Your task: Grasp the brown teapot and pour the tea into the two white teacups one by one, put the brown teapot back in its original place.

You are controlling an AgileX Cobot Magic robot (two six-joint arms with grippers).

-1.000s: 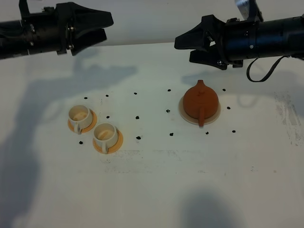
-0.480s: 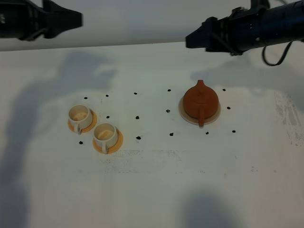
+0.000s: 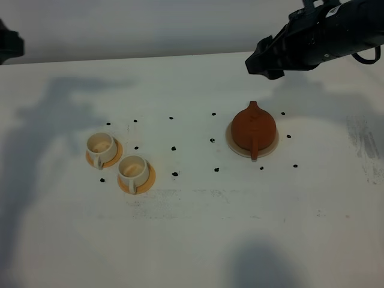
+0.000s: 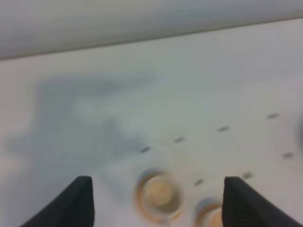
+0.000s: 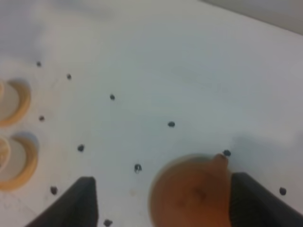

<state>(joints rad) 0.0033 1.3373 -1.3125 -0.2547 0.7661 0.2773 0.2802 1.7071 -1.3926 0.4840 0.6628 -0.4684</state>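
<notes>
the left gripper (image 4: 158, 202) has drawn back to the far left edge of the high view, nearly out of sight, its jaws spread wide. the right gripper (image 3: 259, 62) has edged lower, jaws also spread, hanging beyond the brown teapot (image 3: 254, 128) without touching it. the teapot has not moved from its cream coaster (image 3: 237, 149). the two white teacups (image 3: 100, 146) stay on orange saucers (image 3: 151, 177), well to the left. the white table (image 3: 192, 240) bears small black dots (image 3: 174, 174); a pale wall (image 3: 150, 24) runs behind.
</notes>
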